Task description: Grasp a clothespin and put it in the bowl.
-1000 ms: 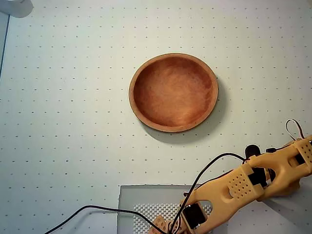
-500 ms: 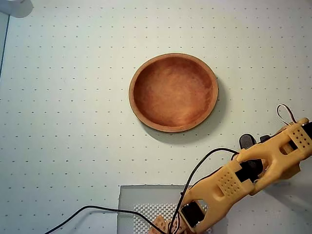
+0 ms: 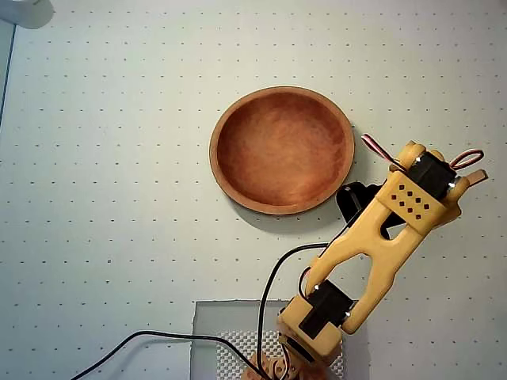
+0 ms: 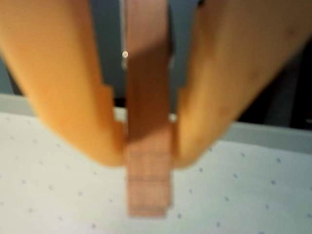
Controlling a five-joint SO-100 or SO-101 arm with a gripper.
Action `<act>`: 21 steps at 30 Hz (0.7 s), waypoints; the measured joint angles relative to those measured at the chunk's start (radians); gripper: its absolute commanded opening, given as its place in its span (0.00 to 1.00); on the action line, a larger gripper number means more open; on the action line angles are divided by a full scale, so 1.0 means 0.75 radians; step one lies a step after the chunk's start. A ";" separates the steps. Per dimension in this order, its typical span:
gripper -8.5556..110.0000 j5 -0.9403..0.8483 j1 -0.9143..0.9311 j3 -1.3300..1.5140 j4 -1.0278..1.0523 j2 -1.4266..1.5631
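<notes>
Overhead view: the round reddish-brown wooden bowl [image 3: 282, 149] sits empty on the dotted white desk [image 3: 103, 158], the yellow arm [image 3: 372, 253] just to its right. Wrist view: the hand [image 4: 147, 156] grips a blurred, flat wooden clothespin [image 4: 148, 146] above the desk.

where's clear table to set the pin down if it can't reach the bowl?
Overhead view: the dotted table is bare left of the bowl, above it, and along the right edge. Crowded: the strip below and right of the bowl, taken by the arm, its cable and base mat.
</notes>
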 measured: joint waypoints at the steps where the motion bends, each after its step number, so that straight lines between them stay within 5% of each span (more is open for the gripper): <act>1: 0.04 0.000 -0.025 0.000 0.006 0.035; 21: 0.04 -0.170 -0.659 0.000 0.014 0.389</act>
